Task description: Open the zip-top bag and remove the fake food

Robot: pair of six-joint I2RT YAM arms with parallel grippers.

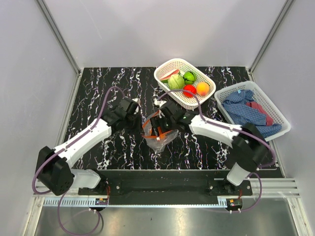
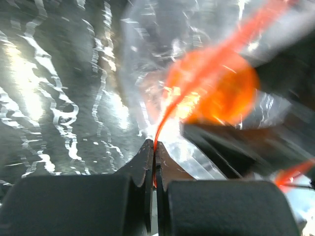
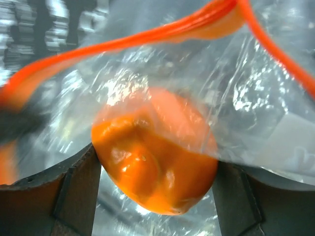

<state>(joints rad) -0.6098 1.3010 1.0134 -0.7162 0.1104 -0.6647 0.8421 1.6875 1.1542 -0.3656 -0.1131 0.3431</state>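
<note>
The bag (image 1: 158,136) sits crumpled at the middle of the tabletop (image 1: 113,78), its mouth parted, with an orange toy bell pepper down inside. The film is thin, clear and crinkly. I judge it very light, limp and slippery, so it will shift or ride up with anything dragged through it unless it is anchored. The firmest part is the zip strip (image 3: 123,42), which is the place to hold.

The left claw (image 2: 153,150), at the bag's 9 o'clock, is pressed together on that strip and pinches it at the tips.

The pepper looks smooth, glossy and hard, probably hollow and light. Being round, it could squirt out of a loose or off-centre pinch, so it should be taken across its widest part.

The right claw (image 3: 155,162), reaching in from 3 o'clock, stands spread with a finger at each flank of the pepper. The pads already press on it.

A basket (image 1: 201,73) at the bag's 1 o'clock holds other toy produce. A second basket (image 1: 273,105) at 3 o'clock holds cloths.
</note>
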